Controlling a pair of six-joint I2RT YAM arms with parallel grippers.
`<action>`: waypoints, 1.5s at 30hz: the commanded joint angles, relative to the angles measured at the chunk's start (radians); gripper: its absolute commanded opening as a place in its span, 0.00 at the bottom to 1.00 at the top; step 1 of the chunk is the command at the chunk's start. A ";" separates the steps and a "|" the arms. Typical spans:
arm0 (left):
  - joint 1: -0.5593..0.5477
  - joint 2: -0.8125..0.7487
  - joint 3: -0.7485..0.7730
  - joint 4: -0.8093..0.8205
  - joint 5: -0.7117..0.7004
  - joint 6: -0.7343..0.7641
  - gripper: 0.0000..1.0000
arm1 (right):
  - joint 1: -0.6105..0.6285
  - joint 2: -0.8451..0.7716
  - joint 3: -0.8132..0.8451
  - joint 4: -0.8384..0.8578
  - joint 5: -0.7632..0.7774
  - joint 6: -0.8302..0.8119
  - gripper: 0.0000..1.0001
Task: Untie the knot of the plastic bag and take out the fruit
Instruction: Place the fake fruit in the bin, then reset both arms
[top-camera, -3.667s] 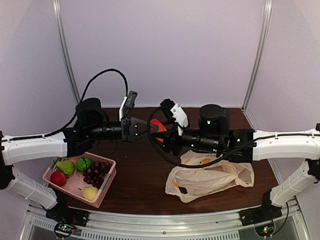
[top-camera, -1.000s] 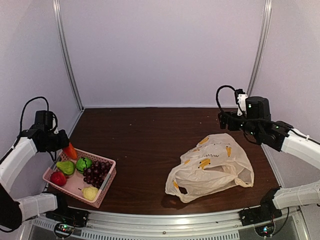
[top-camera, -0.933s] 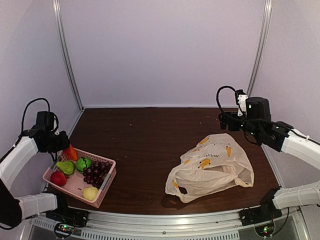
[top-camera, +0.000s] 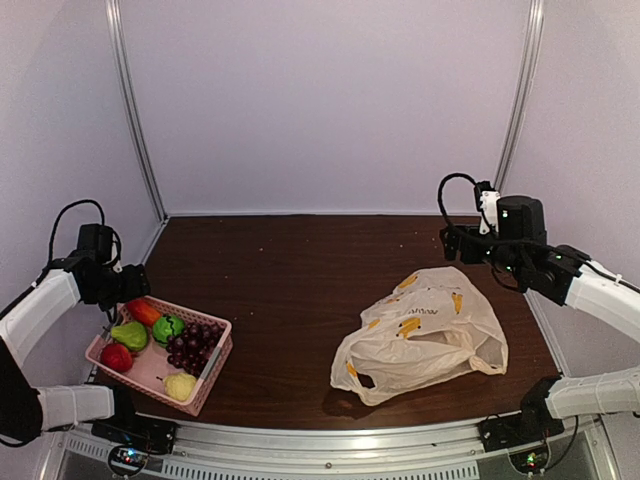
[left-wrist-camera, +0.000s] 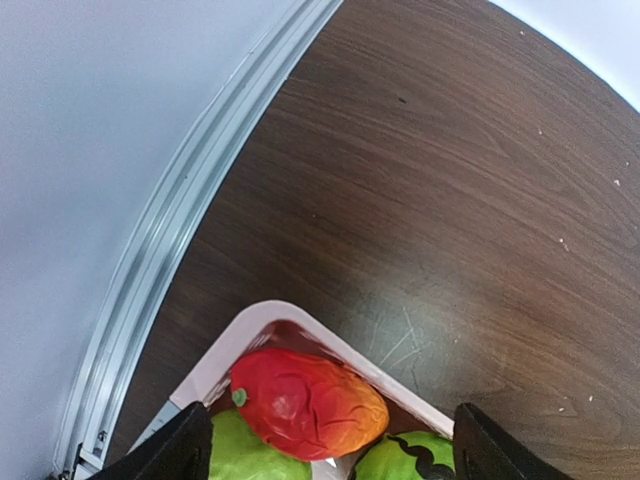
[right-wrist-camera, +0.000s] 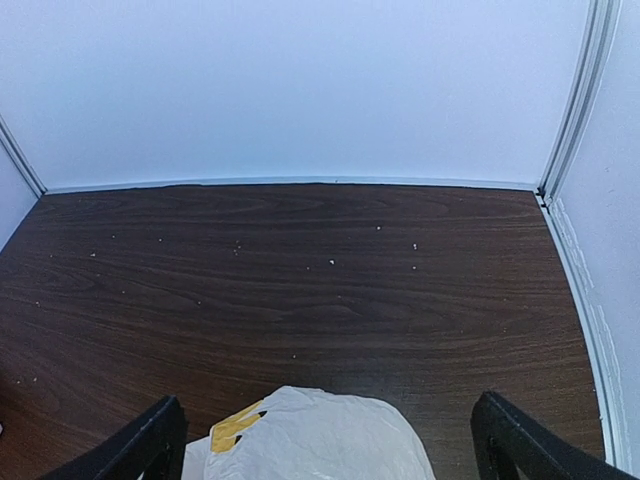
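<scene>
The plastic bag (top-camera: 420, 335) lies slack and flattened on the right of the brown table, with a handle loop (top-camera: 362, 380) at its near left; no knot shows. The fruit sits in a pink basket (top-camera: 205, 375) at the near left: grapes (top-camera: 193, 345), a green striped ball (top-camera: 167, 327), a green pear (top-camera: 130, 335), a red apple (top-camera: 116, 357) and a yellow pear (top-camera: 180, 386). A red-orange fruit (left-wrist-camera: 308, 398) rests in the basket's far corner. My left gripper (left-wrist-camera: 330, 440) hangs open just above it. My right gripper (right-wrist-camera: 330, 440) is open, hovering behind the bag's top (right-wrist-camera: 310, 435).
A metal rail (left-wrist-camera: 190, 210) runs along the table's left edge beside the basket. Upright frame posts (top-camera: 135, 110) stand at the back corners in front of pale walls. Bare wood (top-camera: 290, 270) lies between basket and bag.
My left gripper has opened and the red-orange fruit it held now lies in the basket's far corner. The right arm has moved from the middle back to the right; the bag is unchanged.
</scene>
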 joint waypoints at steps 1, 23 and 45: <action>0.009 -0.029 0.007 0.051 0.081 0.032 0.91 | -0.023 0.007 0.007 -0.017 -0.028 -0.001 1.00; 0.009 -0.371 0.020 0.265 0.239 0.207 0.98 | -0.580 -0.208 -0.145 0.068 -0.302 -0.033 1.00; 0.009 -0.435 -0.009 0.275 0.251 0.189 0.98 | -0.586 -0.478 -0.304 0.232 -0.283 -0.084 1.00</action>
